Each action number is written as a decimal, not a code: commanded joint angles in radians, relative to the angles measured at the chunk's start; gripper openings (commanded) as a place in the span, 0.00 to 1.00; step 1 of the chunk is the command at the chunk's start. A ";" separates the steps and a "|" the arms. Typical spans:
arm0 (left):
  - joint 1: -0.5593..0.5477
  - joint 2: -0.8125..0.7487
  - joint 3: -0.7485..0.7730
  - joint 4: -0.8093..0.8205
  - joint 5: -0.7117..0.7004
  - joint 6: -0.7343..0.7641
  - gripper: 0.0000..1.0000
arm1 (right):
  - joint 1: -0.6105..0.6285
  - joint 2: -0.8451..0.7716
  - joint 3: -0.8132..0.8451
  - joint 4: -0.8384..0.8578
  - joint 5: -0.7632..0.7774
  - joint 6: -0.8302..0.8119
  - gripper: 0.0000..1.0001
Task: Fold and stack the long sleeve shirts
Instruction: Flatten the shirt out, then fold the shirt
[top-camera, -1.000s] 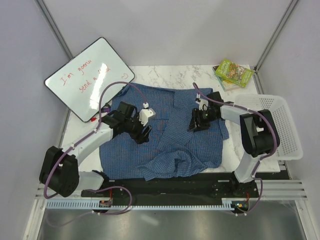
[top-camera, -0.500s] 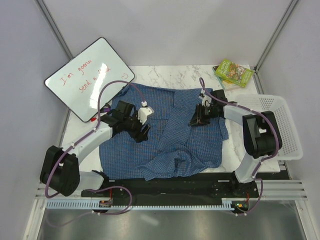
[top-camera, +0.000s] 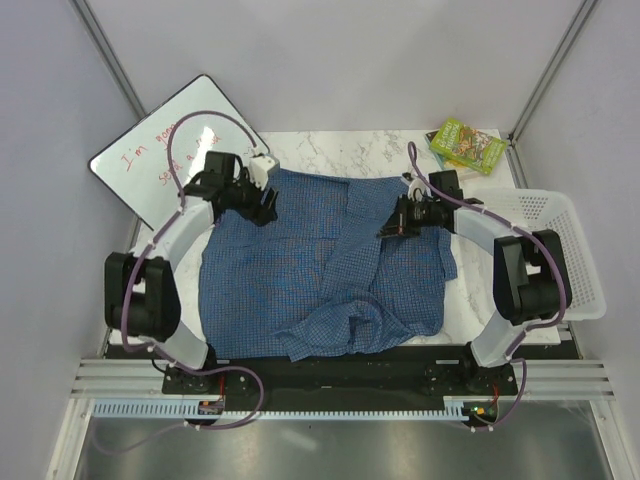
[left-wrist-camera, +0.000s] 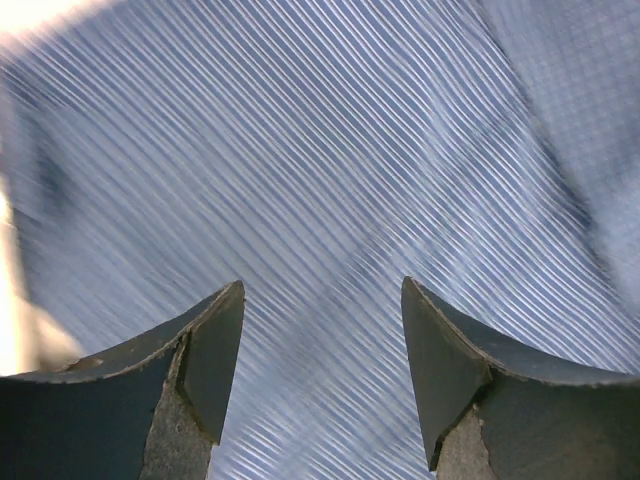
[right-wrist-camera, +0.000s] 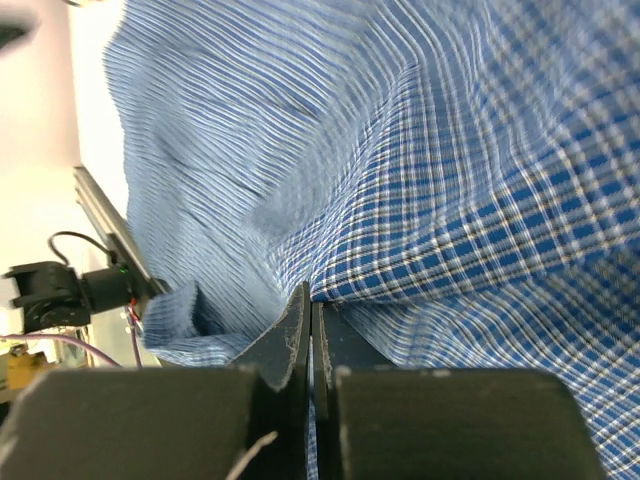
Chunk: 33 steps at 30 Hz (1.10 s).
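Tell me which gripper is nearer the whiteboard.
Left. The left gripper is over the shirt at its far left corner, beside the whiteboard; the right gripper pinches cloth nearer the basket.

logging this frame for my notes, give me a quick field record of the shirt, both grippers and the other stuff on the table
shirt: blue check, spread open on the table, near hem rumpled, not folded yet
left gripper: open, over the shirt's far left corner
right gripper: shut, seemingly pinching a raised fold of the shirt right of centre
whiteboard: far left, red writing
basket: white mesh, right edge
green book: far right corner
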<state>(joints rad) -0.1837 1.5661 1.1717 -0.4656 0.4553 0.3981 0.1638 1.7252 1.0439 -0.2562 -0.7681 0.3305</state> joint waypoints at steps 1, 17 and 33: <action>0.042 0.147 0.204 0.116 0.026 0.181 0.71 | -0.007 -0.082 0.071 0.074 -0.086 -0.001 0.00; 0.012 0.171 0.050 -0.025 0.094 0.570 0.61 | -0.050 0.026 0.114 -0.232 0.102 -0.309 0.00; -0.250 0.104 -0.234 -0.140 -0.110 0.481 0.54 | -0.075 0.119 0.160 -0.377 0.348 -0.594 0.00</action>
<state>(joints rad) -0.3504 1.6569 0.9489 -0.5854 0.3790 0.9340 0.1097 1.8675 1.1805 -0.6010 -0.4728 -0.1799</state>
